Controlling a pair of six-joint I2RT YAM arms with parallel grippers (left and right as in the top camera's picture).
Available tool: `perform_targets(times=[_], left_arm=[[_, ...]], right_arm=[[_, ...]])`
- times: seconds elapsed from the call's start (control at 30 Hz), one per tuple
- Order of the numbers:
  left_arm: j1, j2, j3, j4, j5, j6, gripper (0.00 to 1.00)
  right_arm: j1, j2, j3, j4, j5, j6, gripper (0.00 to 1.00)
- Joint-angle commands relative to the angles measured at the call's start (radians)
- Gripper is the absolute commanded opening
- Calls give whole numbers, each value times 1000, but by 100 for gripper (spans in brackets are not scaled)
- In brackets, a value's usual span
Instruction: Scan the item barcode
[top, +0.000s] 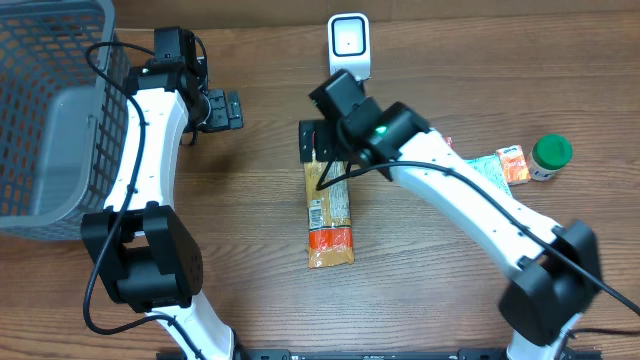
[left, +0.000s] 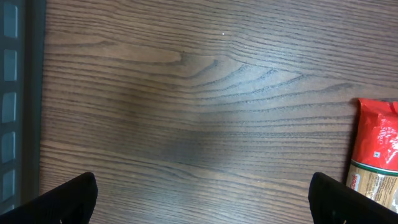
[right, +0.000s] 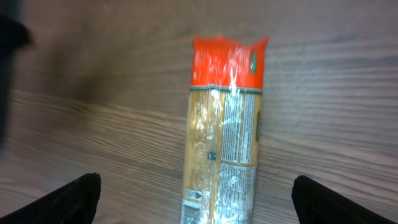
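Wooden table carried a long packet near its middle, lying flat with its red end away from the robot and its pale printed length running away toward the white scanner at the far edge. The right gripper stood over the packet's far end, its jaws spread wide. In the right wrist view the packet lay between the two dark fingertips, clear of both. The left gripper sat well to the left beside the grey basket, jaws likewise spread and holding nothing, over bare wood. At the right lay a green-lidded jar and a small orange packet.
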Motion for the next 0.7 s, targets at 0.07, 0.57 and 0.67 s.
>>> perform_targets(times=[0.07, 0.57, 0.67], left_arm=[[0, -6, -5, 1, -9, 11, 100], [-1, -6, -5, 1, -9, 11, 100], [0, -6, -5, 1, -9, 11, 100]], right_arm=[[61, 143, 2, 25, 139, -1, 100], [43, 333, 1, 176, 198, 0, 100], [9, 335, 2, 109, 199, 32, 100]])
